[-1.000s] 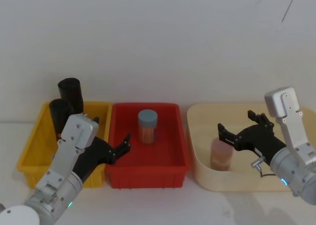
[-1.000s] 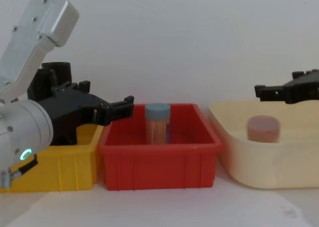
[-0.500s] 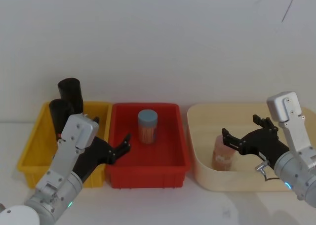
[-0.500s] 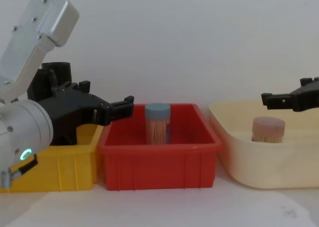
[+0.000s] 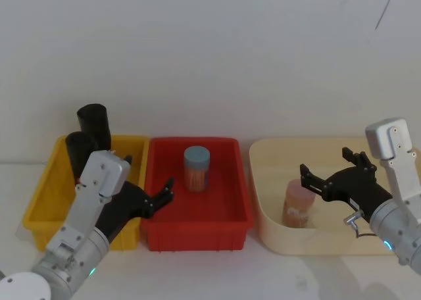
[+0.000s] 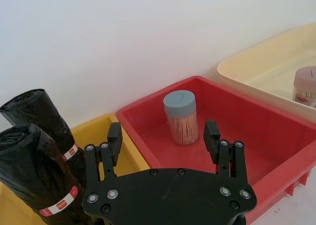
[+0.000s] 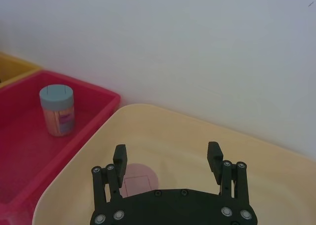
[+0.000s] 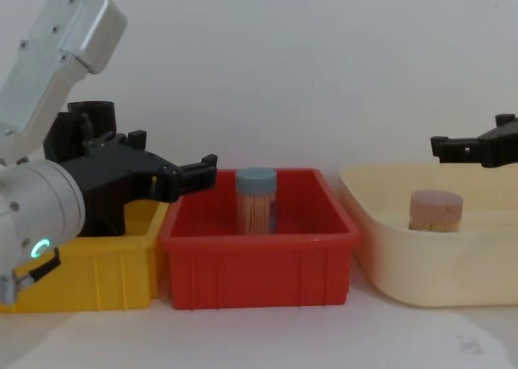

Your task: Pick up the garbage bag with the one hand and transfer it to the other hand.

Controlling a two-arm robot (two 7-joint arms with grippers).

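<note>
Our left arm cuts off the lower part of the garbage bag (image 5: 77,149), which stands upright in the yellow bin (image 5: 39,201) at left centre, beside its twin roll (image 5: 93,121). Just right of it, our left claw (image 5: 150,173) hangs spread and empty over the red bin (image 5: 197,237). Our right claw (image 5: 324,162), also spread, holds nothing above the cream tub (image 5: 309,244).

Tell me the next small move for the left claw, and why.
Probably swing the left claw toward the nearer garbage bag in the yellow bin. It is open and empty, pointing over the red bin at the blue-lidded jar, with both rolls off to its side. The right claw hangs open over the cream tub.
</note>
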